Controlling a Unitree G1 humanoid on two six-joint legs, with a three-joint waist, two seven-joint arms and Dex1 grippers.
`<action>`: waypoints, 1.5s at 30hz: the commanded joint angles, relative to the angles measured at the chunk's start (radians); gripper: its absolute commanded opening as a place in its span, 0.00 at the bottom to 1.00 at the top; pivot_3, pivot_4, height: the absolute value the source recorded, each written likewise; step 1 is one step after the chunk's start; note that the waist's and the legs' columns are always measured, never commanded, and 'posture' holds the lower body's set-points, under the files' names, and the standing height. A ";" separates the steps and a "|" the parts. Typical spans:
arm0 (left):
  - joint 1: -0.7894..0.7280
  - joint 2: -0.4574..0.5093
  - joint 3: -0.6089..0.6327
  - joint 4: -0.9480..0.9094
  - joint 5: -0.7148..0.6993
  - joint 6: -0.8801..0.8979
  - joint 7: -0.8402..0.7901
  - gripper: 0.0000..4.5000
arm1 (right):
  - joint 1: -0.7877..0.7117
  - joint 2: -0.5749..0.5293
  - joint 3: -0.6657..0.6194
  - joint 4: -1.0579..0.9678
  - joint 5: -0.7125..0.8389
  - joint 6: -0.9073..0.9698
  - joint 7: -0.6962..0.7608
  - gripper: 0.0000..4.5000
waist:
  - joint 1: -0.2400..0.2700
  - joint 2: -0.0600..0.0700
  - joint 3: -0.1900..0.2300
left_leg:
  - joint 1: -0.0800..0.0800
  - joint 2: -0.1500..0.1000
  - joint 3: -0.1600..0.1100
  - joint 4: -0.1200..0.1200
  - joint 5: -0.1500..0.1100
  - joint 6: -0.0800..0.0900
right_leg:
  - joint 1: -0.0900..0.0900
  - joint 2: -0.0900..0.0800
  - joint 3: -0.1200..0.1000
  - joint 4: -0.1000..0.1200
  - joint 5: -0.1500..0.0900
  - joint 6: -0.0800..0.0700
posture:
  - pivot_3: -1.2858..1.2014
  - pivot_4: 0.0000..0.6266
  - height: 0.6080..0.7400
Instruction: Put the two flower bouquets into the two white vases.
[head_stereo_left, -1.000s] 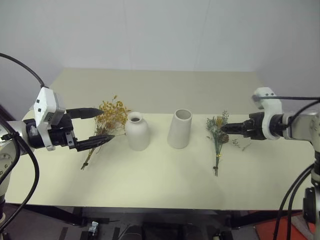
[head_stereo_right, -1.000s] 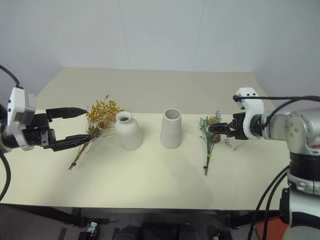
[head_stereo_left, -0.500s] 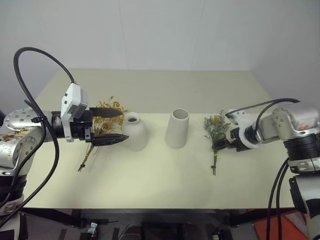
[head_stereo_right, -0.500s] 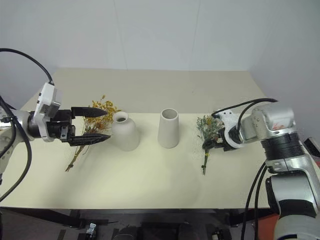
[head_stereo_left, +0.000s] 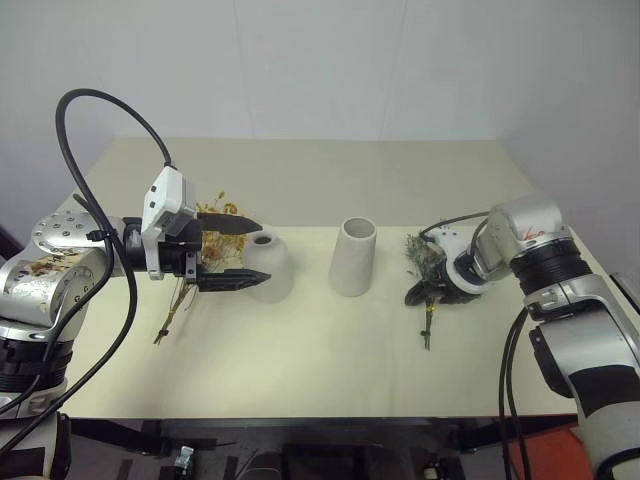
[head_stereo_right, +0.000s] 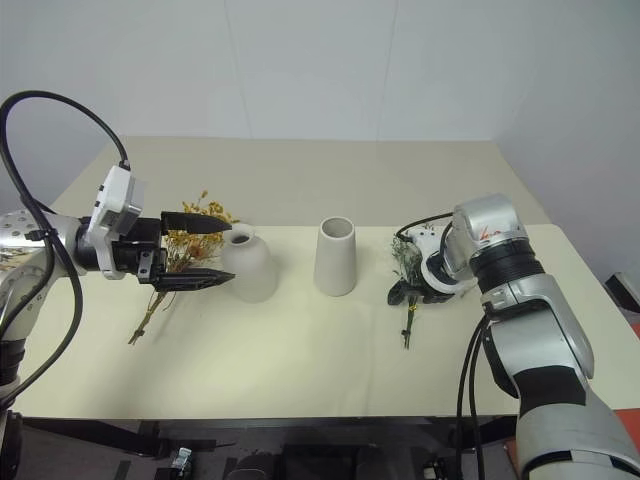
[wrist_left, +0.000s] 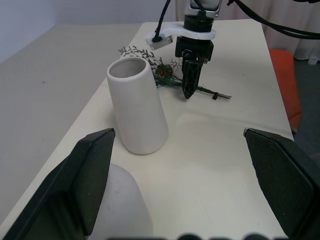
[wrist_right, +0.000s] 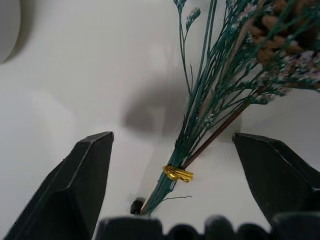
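The bunch of mustard-yellow blossoms lies on the table left of the rounded bottle vase. My left gripper hovers open over that bunch, its fingertips reaching in front of the bottle vase. The taller cylinder vase stands in the middle. To its right lies the grey-green bunch with a pinecone. My right gripper points down at it, open, its fingers straddling the stems near a gold tie.
The pale yellow table has bare room in front of and behind the vases. A white wall stands behind it. Black cables loop from both arms.
My left gripper has moved right, over the yellow bunch toward the bottle vase. My right gripper has tipped downward and sunk onto the green bunch's stems. The view has also shifted.
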 joint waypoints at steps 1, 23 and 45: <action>-0.002 0.005 0.030 -0.012 -0.002 -0.013 0.000 1.00 | -0.019 0.007 0.006 -0.002 -0.030 -0.020 0.041 0.73 | -0.001 0.000 0.000 | 0.000 0.000 0.000 0.000 0.000 0.000 | 0.000 0.000 0.000 0.000 0.000 0.000 | 0.52 0.24 1.00; -0.032 0.005 0.020 0.023 0.014 -0.028 -0.015 1.00 | 0.040 -0.006 -0.032 -0.061 -0.104 -0.030 0.132 0.07 | -0.004 0.000 0.000 | 0.000 0.000 0.000 0.000 0.000 0.000 | 0.000 0.000 0.000 0.001 0.000 0.000 | 0.52 0.24 1.00; -0.172 -0.028 -0.025 0.150 0.081 -0.078 -0.069 1.00 | 0.214 0.108 -0.640 -0.639 -0.107 -0.395 -0.138 0.00 | -0.003 0.000 0.000 | -0.001 0.001 0.000 0.000 0.000 0.000 | -0.002 0.001 0.001 0.002 0.000 0.000 | 0.52 0.24 1.00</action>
